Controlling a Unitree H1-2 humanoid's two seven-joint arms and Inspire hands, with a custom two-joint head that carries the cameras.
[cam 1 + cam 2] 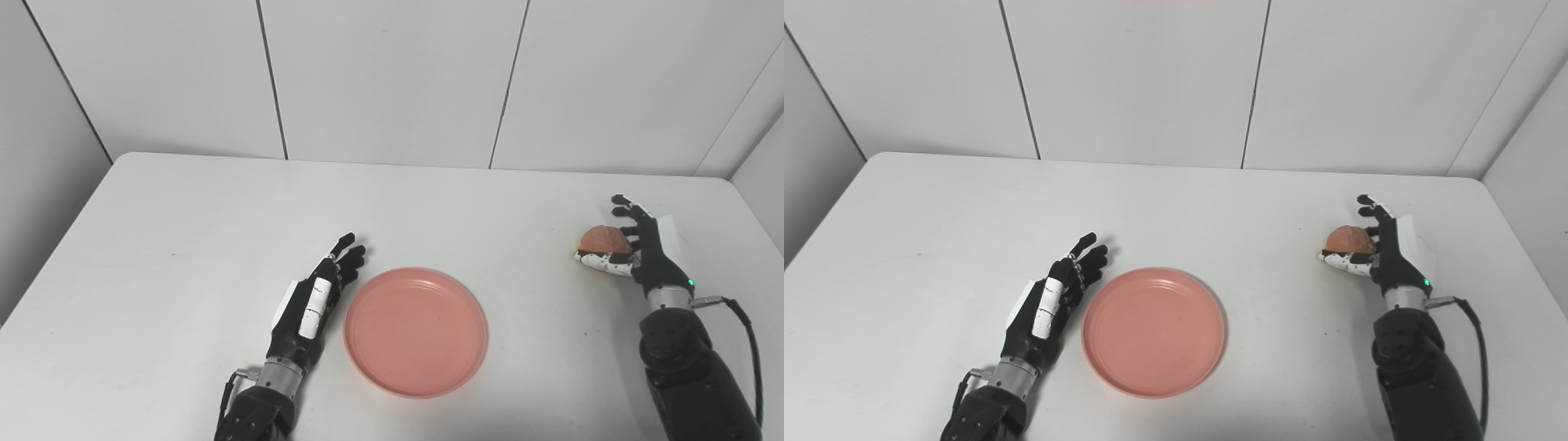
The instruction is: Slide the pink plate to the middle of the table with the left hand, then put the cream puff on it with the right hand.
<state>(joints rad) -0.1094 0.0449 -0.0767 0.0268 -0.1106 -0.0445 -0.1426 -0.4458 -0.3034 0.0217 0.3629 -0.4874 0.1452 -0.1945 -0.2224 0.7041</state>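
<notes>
Right robot hand (640, 251) cups cream puff (605, 239) near table (184, 245) edge.

Lab test cell: bare white table (184, 214) boxed by white panel walls (392, 79).

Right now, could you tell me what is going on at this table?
The pink plate sits near the middle of the white table, with nothing on it. The left hand lies open beside the plate's left edge. Off to the right, the right hand is cupped around the cream puff, which is not yet on the plate.
</notes>
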